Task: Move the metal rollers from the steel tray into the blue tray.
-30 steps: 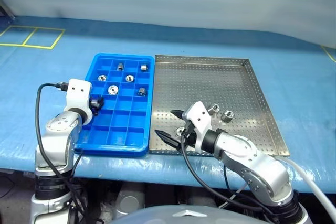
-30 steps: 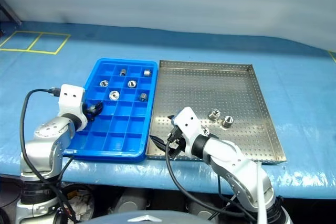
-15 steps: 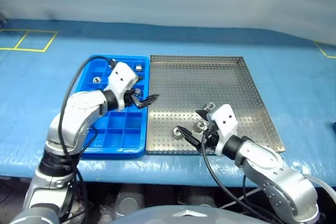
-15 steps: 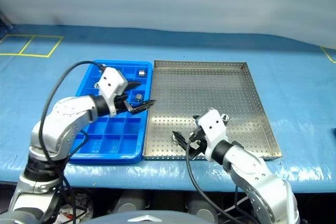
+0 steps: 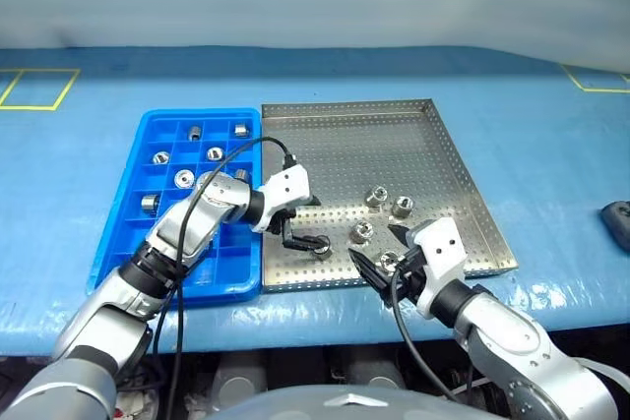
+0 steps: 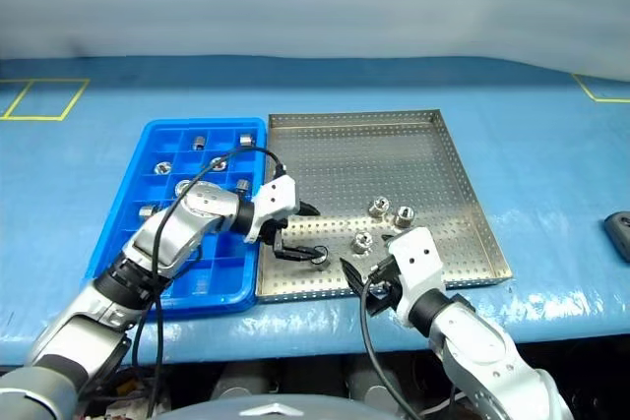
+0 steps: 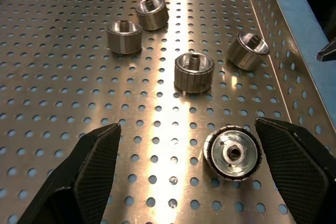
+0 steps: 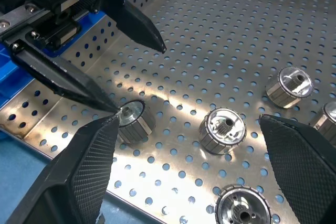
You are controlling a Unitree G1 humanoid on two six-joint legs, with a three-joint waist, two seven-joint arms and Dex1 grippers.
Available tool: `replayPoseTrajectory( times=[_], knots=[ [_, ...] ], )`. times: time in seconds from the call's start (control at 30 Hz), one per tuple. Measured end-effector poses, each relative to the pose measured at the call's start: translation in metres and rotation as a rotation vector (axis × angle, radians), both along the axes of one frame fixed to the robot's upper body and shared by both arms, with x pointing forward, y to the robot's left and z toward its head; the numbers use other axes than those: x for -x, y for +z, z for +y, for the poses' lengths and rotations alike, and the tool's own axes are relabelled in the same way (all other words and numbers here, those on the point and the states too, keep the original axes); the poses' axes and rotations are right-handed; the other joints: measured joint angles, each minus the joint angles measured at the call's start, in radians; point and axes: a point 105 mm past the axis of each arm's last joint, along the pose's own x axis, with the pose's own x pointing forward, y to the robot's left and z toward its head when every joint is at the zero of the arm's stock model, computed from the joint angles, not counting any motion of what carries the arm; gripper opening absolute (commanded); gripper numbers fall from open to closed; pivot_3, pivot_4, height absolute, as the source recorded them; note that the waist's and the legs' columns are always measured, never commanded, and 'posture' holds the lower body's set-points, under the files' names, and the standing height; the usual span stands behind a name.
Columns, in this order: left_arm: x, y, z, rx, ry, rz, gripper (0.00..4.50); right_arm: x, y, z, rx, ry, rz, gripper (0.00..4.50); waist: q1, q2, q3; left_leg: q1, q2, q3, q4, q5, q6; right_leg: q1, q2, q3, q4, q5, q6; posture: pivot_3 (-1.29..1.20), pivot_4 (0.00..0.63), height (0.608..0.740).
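**Left gripper spread over a roller in the steel tray**

The left gripper (image 5: 307,226) is spread wide and empty, one fingertip (image 8: 107,109) touching a metal roller (image 5: 319,244) near the steel tray's (image 5: 345,120) front edge. The right gripper (image 5: 378,250) is likewise wide open, holding nothing, poised just inside the front rim. 5 metal rollers lie loose on the perforated floor. The blue tray (image 5: 118,243), just beside the steel tray on its left, holds at least 7 rollers (image 5: 215,153) in separate compartments.
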Motion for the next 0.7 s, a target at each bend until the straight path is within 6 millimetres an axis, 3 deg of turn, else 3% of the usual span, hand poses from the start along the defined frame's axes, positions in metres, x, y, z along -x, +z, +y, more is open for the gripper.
replayPoseTrajectory(
  times=[0.23,0.53,0.7],
  knots=[
    [0.005,-0.018,-0.002,-0.071,-0.091,0.009,4.44,0.005,-0.004,0.004,-0.005,-0.022,0.012,4.50,-0.017,0.000,0.000,0.000,0.000,0.000,0.001,0.000,0.000,0.000,0.000,0.001,0.001,0.000,0.000,-0.12,0.150,0.740],
    [0.010,-0.028,-0.007,-0.100,-0.135,-0.009,1.68,0.003,-0.001,0.005,0.001,-0.036,-0.008,4.50,-0.020,0.000,0.000,0.000,0.000,0.000,0.001,0.000,0.000,0.000,0.000,0.001,0.001,0.000,0.000,-0.12,0.150,0.740],
    [0.014,-0.028,-0.005,-0.103,-0.146,-0.005,1.68,0.000,0.003,0.008,-0.006,-0.015,-0.030,4.50,-0.021,0.000,0.000,0.001,0.000,0.000,0.001,0.000,0.000,0.000,0.000,0.001,0.001,0.000,0.000,-0.12,0.150,0.740]
  ],
)
